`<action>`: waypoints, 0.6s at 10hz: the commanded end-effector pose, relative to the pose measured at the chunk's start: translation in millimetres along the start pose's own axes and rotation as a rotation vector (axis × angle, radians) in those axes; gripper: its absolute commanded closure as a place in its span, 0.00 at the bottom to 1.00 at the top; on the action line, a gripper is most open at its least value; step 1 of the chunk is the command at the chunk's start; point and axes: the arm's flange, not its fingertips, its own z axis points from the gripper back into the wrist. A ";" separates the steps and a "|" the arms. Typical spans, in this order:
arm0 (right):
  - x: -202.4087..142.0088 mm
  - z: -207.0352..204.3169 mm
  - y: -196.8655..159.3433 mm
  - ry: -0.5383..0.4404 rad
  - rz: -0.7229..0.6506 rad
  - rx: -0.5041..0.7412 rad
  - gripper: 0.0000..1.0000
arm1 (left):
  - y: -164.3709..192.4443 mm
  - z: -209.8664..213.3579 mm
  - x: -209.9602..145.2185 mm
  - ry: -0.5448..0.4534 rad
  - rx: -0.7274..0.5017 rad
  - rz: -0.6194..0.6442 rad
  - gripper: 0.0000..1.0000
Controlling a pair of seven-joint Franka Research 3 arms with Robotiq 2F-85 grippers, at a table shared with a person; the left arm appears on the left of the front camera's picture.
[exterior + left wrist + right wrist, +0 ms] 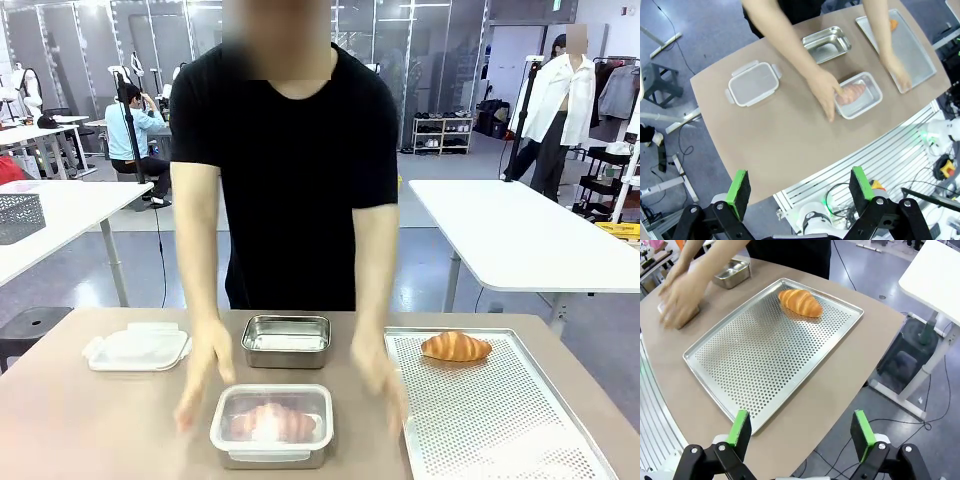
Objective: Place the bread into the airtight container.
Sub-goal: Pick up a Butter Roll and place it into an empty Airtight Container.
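Bread, first piece: a croissant (pixel 272 422) lies inside the steel airtight container (pixel 325 428) at the near middle of the table (pixel 60 420); a clear lid appears to cover it. Bread, second piece: another croissant (pixel 456 346) lies at the far end of the perforated metal tray (pixel 480 420), which fills the right part of the table. A second steel container (pixel 287 357), uncovered and with no bread in it, stands just beyond the first. A separate clear lid (pixel 138 348) with clip flaps lies at the far left, well apart from both containers.

The person stands at the far side with both arms lowered to the table. One hand (pixel 205 375), blurred, sits against the left side of the near container. The other hand (pixel 380 375), also blurred, is over the tray's left edge, beside the container.

The left gripper (pixel 800 176) hangs high above the near edge of the table, fingers wide apart and holding nothing. The right gripper (pixel 801 415) hangs above the table's right corner near the tray, fingers likewise wide apart and holding nothing.
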 end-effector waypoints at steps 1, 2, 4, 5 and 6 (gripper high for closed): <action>22.6 7.4 7.3 0.025 0.109 -0.005 0.00 | 0.0 0.2 -1.4 0.000 -0.003 -0.004 0.00; 49.1 8.0 14.1 0.064 0.208 0.009 0.00 | 0.0 0.2 -1.4 0.000 -0.003 -0.004 0.00; 108.0 -3.6 25.3 0.150 0.391 0.021 0.00 | 0.0 0.2 -1.4 0.000 -0.003 -0.004 0.00; 147.8 -20.9 33.6 0.209 0.509 0.044 0.00 | 0.0 0.2 -1.4 0.000 -0.003 -0.004 0.00; 172.2 -32.1 38.9 0.255 0.555 0.060 0.00 | 0.0 0.2 -1.4 0.000 -0.003 -0.004 0.00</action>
